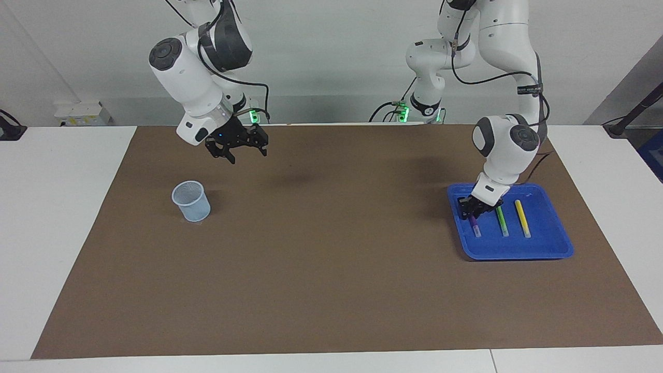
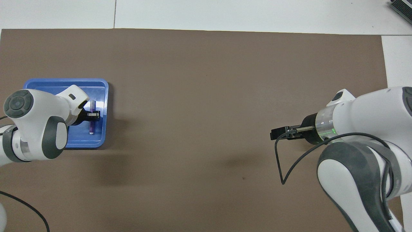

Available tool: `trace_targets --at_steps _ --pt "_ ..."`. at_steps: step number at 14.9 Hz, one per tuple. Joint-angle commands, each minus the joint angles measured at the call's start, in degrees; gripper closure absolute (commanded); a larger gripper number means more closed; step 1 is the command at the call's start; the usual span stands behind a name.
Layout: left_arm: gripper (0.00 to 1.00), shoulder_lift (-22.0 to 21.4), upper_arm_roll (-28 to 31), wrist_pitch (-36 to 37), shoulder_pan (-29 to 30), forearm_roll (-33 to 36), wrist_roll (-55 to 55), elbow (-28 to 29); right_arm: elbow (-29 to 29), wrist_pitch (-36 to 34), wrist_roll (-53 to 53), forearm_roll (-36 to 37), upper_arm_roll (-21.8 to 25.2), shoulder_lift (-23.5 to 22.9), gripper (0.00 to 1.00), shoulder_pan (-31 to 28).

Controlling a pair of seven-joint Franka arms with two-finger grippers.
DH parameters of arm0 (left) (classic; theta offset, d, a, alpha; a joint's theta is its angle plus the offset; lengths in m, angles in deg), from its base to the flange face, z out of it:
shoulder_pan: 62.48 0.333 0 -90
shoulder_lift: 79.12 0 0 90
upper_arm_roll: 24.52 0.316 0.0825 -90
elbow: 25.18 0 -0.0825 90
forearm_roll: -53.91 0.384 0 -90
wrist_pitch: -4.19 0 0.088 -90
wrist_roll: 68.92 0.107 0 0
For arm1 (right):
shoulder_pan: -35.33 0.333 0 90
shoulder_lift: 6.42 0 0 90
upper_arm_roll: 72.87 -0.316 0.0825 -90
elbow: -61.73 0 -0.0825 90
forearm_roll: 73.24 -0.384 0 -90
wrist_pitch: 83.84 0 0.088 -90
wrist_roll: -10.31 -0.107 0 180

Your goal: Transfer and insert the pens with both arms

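Three pens lie side by side in the blue tray [image 1: 549, 248] at the left arm's end of the table. The purple pen [image 1: 474, 225] is the one nearest the table's middle, the green pen [image 1: 502, 221] lies beside it, and the yellow pen [image 1: 522, 218] is on the side of the tray toward the table's end. Each lies flat with its pale end pointing away from the robots. In the overhead view only the purple pen [image 2: 91, 124] shows; the other two are hidden under the left arm's wrist.

The left gripper [image 1: 474, 206] is down in the tray, clenched on the purple pen near the end closer to the robots. The pen is on the tray floor, not lifted. From overhead the left gripper [image 2: 94, 114] crosses the purple pen's shaft.

The right gripper [image 1: 237, 150] hangs in the air over the brown mat [image 1: 331, 290], toward the right arm's end, with its fingers spread apart and nothing between them. The right arm is moving slowly toward the table's middle. In the overhead view the right gripper [image 2: 280, 133] sticks out from the wrist over bare mat.

A pale blue mesh cup [image 1: 191, 201] stands upright on the mat, farther from the robots than the spot under the right gripper and well apart from the tray. It cannot be seen in the overhead view.
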State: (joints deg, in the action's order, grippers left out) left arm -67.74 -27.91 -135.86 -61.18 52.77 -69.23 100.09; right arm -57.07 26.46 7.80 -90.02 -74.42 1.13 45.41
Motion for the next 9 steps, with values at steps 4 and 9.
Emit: trace_targets --at_steps 4,9 --pt "1.0 1.18 0.49 -0.84 -0.42 -0.8 0.05 -0.3 -1.79 2.19 -6.69 -1.23 0.06 1.24 0.0 2.31" --pt "1.0 0.66 0.49 4.32 0.1 -0.8 -1.71 -3.0 -1.7 7.54 -9.87 -9.57 -0.03 0.8 0.0 3.98"
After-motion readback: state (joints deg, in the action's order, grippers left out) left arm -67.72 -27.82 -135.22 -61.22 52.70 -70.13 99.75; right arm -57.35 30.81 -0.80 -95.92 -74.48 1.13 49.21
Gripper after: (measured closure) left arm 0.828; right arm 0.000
